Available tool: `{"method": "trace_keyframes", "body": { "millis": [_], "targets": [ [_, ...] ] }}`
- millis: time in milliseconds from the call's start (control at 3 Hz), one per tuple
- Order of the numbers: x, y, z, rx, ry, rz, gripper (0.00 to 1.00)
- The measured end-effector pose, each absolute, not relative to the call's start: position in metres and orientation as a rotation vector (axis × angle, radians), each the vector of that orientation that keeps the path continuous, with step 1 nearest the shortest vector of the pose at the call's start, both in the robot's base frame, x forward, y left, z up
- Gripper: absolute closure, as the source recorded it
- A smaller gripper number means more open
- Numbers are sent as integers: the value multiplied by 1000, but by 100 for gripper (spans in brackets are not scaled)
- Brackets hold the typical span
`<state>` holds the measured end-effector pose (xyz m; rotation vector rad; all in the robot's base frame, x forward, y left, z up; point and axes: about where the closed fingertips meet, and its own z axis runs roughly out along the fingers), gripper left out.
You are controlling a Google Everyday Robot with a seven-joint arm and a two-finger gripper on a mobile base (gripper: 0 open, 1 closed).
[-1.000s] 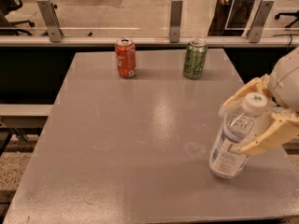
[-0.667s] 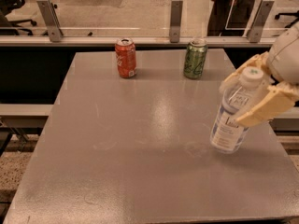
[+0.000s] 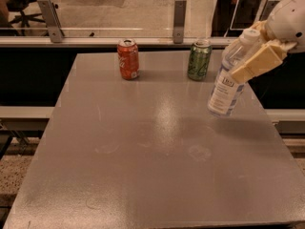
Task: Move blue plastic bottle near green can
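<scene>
The blue plastic bottle (image 3: 228,80) is clear with a white cap and a white-and-blue label. It hangs tilted in the air above the right side of the grey table (image 3: 143,142). My gripper (image 3: 248,51) is shut on its upper part, coming in from the upper right, with a cream finger (image 3: 259,61) across the bottle's front. The green can (image 3: 199,59) stands upright near the table's far edge, a short way left of and beyond the bottle.
A red-orange soda can (image 3: 128,58) stands upright at the far edge, left of the green can. A rail with metal posts (image 3: 179,14) runs behind the table. The table's right edge lies to the right of the bottle's base.
The gripper has lifted the bottle off the table and carried it toward the far side, closer to the green can. The cans have not moved.
</scene>
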<state>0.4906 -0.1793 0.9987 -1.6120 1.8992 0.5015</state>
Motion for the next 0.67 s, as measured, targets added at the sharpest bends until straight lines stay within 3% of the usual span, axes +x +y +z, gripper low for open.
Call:
{"method": "trace_keyframes", "body": {
  "millis": [667],
  "targets": [
    [562,-189,991,-1483,1993,507,100]
  ]
}}
